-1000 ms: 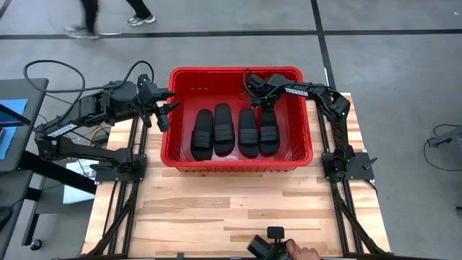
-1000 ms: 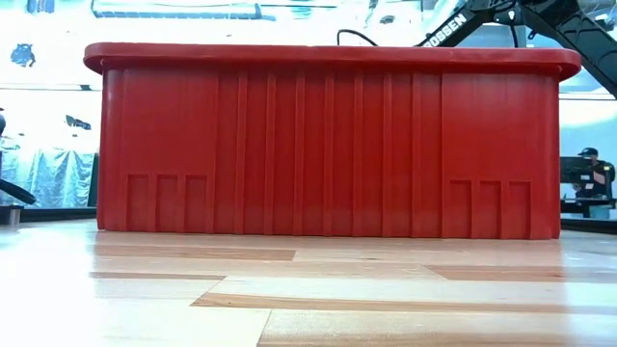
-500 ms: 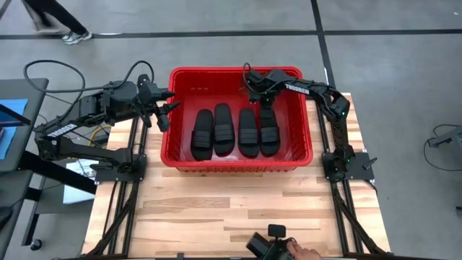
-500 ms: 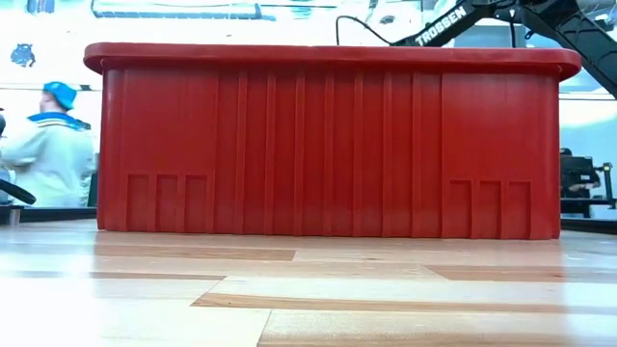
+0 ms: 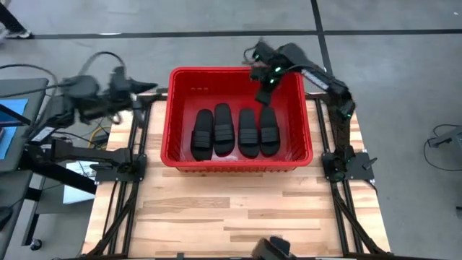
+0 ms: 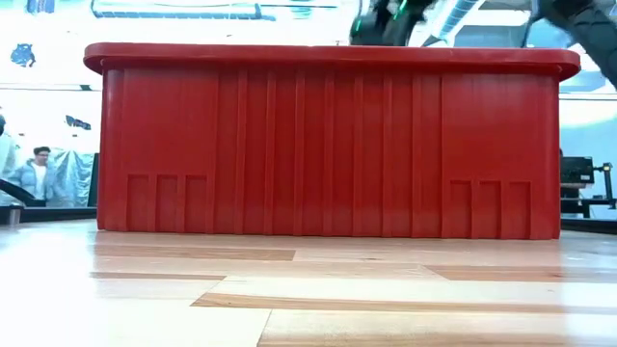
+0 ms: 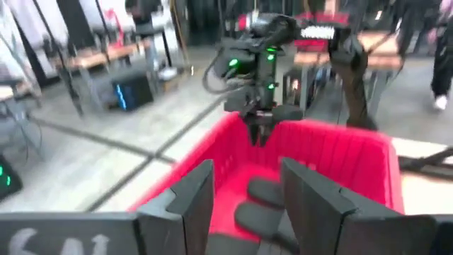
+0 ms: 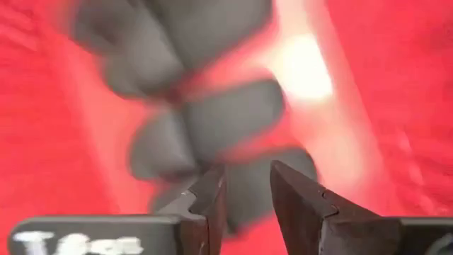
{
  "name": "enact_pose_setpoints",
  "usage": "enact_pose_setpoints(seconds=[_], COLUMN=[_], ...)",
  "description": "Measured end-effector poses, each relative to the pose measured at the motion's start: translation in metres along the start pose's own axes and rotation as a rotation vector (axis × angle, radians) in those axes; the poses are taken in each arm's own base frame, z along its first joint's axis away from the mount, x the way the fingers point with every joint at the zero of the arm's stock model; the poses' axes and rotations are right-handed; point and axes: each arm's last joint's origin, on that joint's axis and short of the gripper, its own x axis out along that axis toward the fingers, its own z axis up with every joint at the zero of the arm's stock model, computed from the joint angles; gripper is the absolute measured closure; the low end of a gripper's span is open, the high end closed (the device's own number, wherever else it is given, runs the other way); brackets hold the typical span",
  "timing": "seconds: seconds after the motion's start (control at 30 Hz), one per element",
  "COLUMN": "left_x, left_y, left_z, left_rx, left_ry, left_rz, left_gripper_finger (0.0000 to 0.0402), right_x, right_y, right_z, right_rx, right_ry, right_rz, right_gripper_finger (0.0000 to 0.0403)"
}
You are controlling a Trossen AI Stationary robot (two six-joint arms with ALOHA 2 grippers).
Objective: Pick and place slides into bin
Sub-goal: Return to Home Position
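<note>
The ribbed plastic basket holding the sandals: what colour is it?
The ribbed plastic basket is solid red, clearest in the low view.

4 blk slides, 1 red bin, 2 robot arms (L, R), 1 wood table
</note>
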Motion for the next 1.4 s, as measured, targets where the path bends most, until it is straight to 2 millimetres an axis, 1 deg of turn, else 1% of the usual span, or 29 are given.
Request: enact_pose_setpoints(seconds=[0.1, 0.17, 0.27, 0.33, 0.43, 0.5, 0.53, 0.6, 0.67, 0.73, 0.83, 1.0, 1.07, 1.13, 1.17, 1.2, 1.33, 1.4], left_x=[-0.028, -0.049, -0.079, -0.094, -0.105, -0.112, -0.113, -0.113, -0.112, -0.113, -0.117, -0.131, -0.128, -0.125, -0.124, -0.122, -0.106, -0.104], left_y=[0.006, 0.011, 0.016, 0.019, 0.019, 0.020, 0.020, 0.019, 0.017, 0.016, 0.015, 0.016, 0.015, 0.013, 0.012, 0.011, 0.003, 0.001], left_z=[0.005, 0.007, 0.004, -0.003, -0.019, -0.032, -0.038, -0.052, -0.067, -0.080, -0.100, -0.129, -0.133, -0.137, -0.135, -0.133, -0.147, -0.148], left_rx=[0.000, -0.009, -0.012, -0.020, -0.047, -0.073, -0.091, -0.124, -0.149, -0.174, -0.205, -0.243, -0.266, -0.269, -0.265, -0.265, -0.283, -0.284], left_ry=[-0.120, -0.225, -0.338, -0.380, -0.408, -0.428, -0.437, -0.441, -0.443, -0.465, -0.483, -0.529, -0.512, -0.441, -0.458, -0.477, -0.395, -0.408], left_rz=[-0.046, -0.097, -0.163, -0.193, -0.256, -0.281, -0.292, -0.317, -0.349, -0.373, -0.412, -0.470, -0.478, -0.498, -0.509, -0.507, -0.445, -0.443], left_gripper_finger=[0.0248, 0.0248, 0.0248, 0.0248, 0.0248, 0.0248, 0.0248, 0.0248, 0.0248, 0.0248, 0.0248, 0.0248, 0.0248, 0.0248, 0.0248, 0.0248, 0.0248, 0.0248], right_x=[-0.056, -0.094, -0.152, -0.184, -0.216, -0.227, -0.229, -0.228, -0.220, -0.205, -0.178, -0.143, -0.131, -0.119, -0.115, -0.110, -0.090, -0.081], right_y=[0.024, 0.043, 0.079, 0.102, 0.135, 0.153, 0.162, 0.178, 0.193, 0.208, 0.229, 0.253, 0.261, 0.267, 0.269, 0.270, 0.273, 0.272], right_z=[-0.004, -0.012, -0.035, -0.054, -0.081, -0.096, -0.103, -0.114, -0.120, -0.124, -0.129, -0.146, -0.153, -0.160, -0.163, -0.167, -0.183, -0.190], right_rx=[-0.028, -0.058, -0.126, -0.168, -0.199, -0.203, -0.203, -0.194, -0.171, -0.146, -0.122, -0.108, -0.121, -0.146, -0.157, -0.172, -0.230, -0.245], right_ry=[-0.256, -0.420, -0.660, -0.801, -0.941, -1.000, -1.018, -1.039, -1.038, -1.035, -1.034, -1.091, -1.122, -1.152, -1.172, -1.184, -1.205, -1.224], right_rz=[0.066, 0.074, 0.060, 0.068, 0.080, 0.094, 0.108, 0.135, 0.143, 0.134, 0.119, 0.165, 0.198, 0.233, 0.253, 0.265, 0.294, 0.309], right_gripper_finger=[0.0305, 0.0308, 0.0314, 0.0319, 0.0326, 0.0330, 0.0331, 0.0332, 0.0333, 0.0333, 0.0333, 0.0333, 0.0333, 0.0333, 0.0333, 0.0333, 0.0333, 0.0333])
